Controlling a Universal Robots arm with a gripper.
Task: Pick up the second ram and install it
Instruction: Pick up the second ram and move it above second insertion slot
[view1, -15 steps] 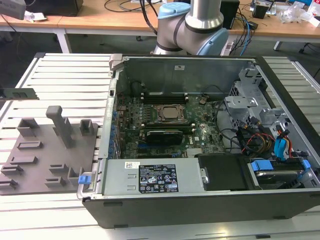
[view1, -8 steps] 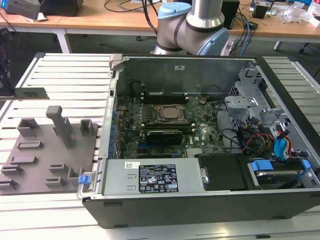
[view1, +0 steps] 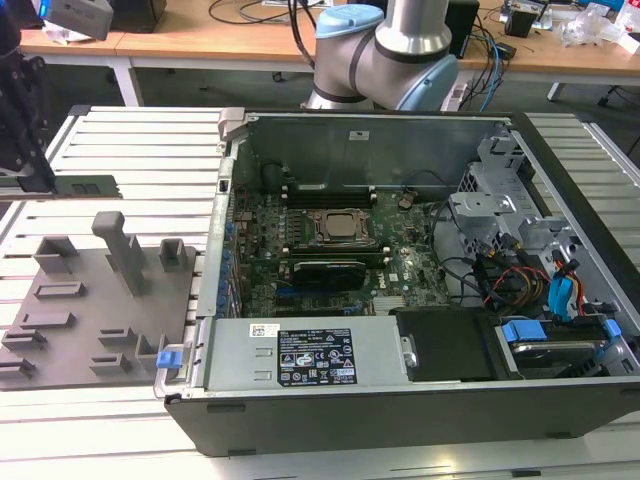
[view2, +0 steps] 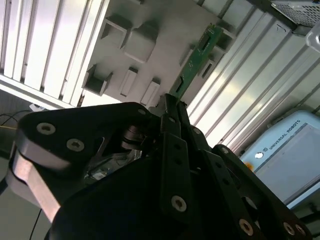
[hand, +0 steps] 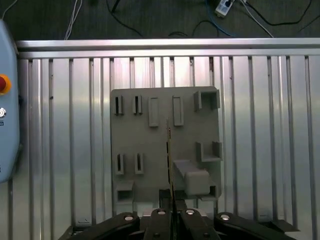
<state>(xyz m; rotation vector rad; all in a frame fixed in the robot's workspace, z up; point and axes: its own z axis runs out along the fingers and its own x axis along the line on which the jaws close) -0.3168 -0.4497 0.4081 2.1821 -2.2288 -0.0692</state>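
Exterior view: raised, middle range, looking obliquely down across the slatted bench (view1: 120, 140) into the open computer case (view1: 400, 400). First wrist view: faces straight down past the gripper (hand: 171, 210) onto the grey tray (hand: 150, 150). Second wrist view: close behind the gripper (view2: 170, 102), angled along it. Both wrist views share the tray, bench slats and memory stick (hand: 170, 160); the exterior view shares tray and bench.

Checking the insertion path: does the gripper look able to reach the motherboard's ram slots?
Probably yes: the case lies open, nothing covers the slots; the gripper holds the second ram above the tray.
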